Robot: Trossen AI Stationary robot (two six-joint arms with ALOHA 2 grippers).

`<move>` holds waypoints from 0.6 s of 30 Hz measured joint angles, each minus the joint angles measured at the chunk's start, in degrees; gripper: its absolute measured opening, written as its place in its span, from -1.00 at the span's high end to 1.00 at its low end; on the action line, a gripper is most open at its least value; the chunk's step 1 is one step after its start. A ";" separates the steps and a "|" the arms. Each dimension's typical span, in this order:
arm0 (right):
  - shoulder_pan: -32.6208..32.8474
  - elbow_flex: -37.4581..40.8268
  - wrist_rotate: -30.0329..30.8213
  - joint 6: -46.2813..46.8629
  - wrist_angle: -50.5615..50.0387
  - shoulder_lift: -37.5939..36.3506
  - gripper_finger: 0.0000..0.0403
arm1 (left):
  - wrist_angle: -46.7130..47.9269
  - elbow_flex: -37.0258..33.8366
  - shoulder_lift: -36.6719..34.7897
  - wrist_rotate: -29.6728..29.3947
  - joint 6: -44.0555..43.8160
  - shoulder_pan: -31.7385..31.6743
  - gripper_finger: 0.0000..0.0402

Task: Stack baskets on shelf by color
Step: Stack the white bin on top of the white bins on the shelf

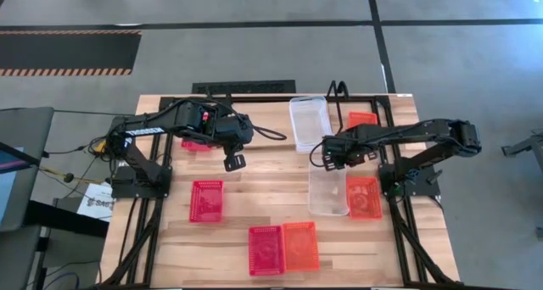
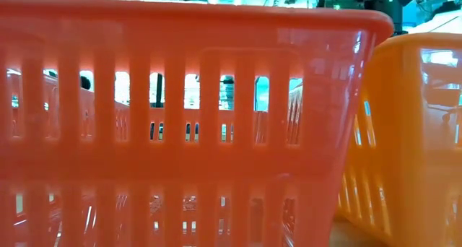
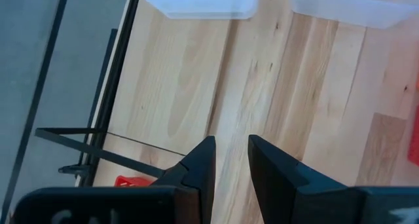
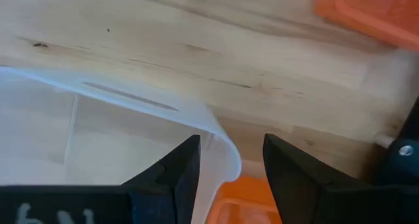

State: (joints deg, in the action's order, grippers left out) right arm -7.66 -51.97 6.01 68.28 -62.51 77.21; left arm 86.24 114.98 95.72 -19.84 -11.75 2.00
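My right gripper (image 1: 327,157) points down, open, at the far end of a clear basket (image 1: 328,192) that rests flat on the table. Its fingers stand either side of that basket's rim corner (image 4: 221,152). An orange basket (image 1: 364,197) lies right beside the clear one. A second clear basket (image 1: 308,123) sits farther back, next to the thin black rod loops of the shelf (image 1: 338,90). My left gripper (image 1: 235,161) hangs raised over bare wood left of centre, its fingers (image 3: 200,165) a narrow gap apart with nothing between them. My right gripper straddles the clear basket's rim corner (image 4: 221,152) from above, one finger (image 4: 180,168) on the inner side and one (image 4: 291,175) outside. I cannot tell whether either finger touches the wall. The basket lies flat on the table.
Red baskets lie at left (image 1: 206,200), under the left arm (image 1: 197,143) and near the front edge (image 1: 265,249), the last beside an orange one (image 1: 300,245). Another orange basket (image 1: 362,119) is at the far right. The low view is filled by red (image 2: 180,117) and orange (image 2: 411,131) walls.
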 joint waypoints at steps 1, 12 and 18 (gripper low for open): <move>0.00 0.44 0.02 0.03 0.42 0.00 0.07 | 0.00 0.00 0.00 0.00 0.00 0.00 0.60; 0.00 9.08 -4.75 0.90 11.51 0.06 0.17 | -0.01 0.00 0.00 0.00 -0.05 0.00 0.60; 0.00 9.08 -7.42 0.57 11.39 0.04 0.68 | -0.07 0.00 0.00 0.00 -0.46 0.00 0.60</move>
State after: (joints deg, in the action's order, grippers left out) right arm -7.66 -42.89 -1.41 68.85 -51.12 77.25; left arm 86.17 114.98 95.72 -19.84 -12.21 2.00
